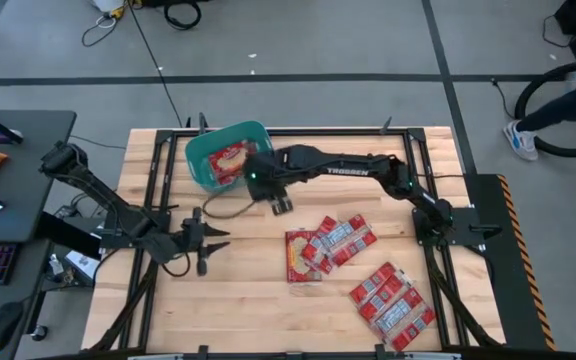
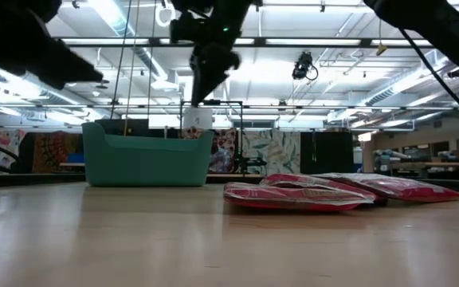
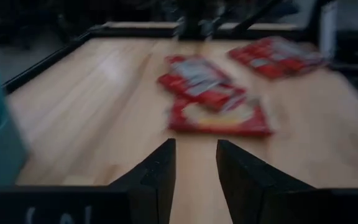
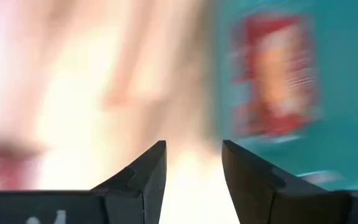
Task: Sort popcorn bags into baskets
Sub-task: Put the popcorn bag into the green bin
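table (image 1: 228,290): bags lie in two piles | tub (image 1: 200,160): one bag (image 1: 230,160) inside | right gripper (image 1: 281,206): fingers apart, empty, beside tub, might bump its rim | left gripper (image 1: 213,243): apart, empty | piled bags (image 1: 330,243) overlap, two might lift together

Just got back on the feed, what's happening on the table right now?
The right gripper hangs empty and open just beside the teal tub, which has one popcorn bag lying in it. The other bags are on the table: one cluster near the middle and another toward the right front. The left gripper waits open and empty over the table's left side, pointing at the middle cluster.
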Motion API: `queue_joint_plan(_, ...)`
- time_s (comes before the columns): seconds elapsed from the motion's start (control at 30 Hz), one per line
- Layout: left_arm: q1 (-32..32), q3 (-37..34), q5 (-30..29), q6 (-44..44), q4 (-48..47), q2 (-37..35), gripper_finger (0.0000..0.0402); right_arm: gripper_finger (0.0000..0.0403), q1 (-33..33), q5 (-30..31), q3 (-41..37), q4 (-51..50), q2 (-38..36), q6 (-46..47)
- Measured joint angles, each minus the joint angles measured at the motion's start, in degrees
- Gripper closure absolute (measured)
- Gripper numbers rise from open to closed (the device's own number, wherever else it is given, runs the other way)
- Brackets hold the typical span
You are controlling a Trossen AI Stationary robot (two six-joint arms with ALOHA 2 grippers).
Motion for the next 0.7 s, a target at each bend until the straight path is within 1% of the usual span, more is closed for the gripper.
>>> queue_joint_plan(0.1, 0.0, 0.0, -3.2, -4.7, -5.1, 0.0, 0.0280, 0.0243, 1.4, -6.8, -0.9, -6.2, 0.0, 4.9)
queue_joint_plan(0.17, 0.0, 0.0, -5.2, -7.4, -6.2, 0.0, 0.0280, 0.0243, 2.7, -9.3, -2.8, -8.2, 0.0, 7.3)
queue_joint_plan(0.3, 0.0, 0.0, -7.4, -8.8, -6.1, 0.0, 0.0280, 0.0243, 6.9, -9.7, -9.9, -8.8, 0.0, 8.1)
queue_joint_plan(0.43, 0.0, 0.0, -6.7, -8.8, -6.3, 0.0, 0.0280, 0.0244, 10.9, -9.5, -16.4, -7.6, 0.2, 8.2)
queue_joint_plan(0.5, 0.0, 0.0, -6.2, -8.8, -6.3, 0.0, 0.0280, 0.0246, 12.6, -9.8, -18.1, -5.3, 0.2, 9.1)
queue_joint_plan(0.63, 0.3, 0.0, -5.9, -8.2, -6.3, 0.0, 0.0280, 0.0252, 15.1, -12.4, -20.9, -0.3, 0.2, 10.1)
queue_joint_plan(0.7, 1.1, 0.0, -5.8, -7.4, -6.2, 0.0, 0.0280, 0.0255, 15.9, -12.3, -21.9, -0.4, 0.2, 10.7)
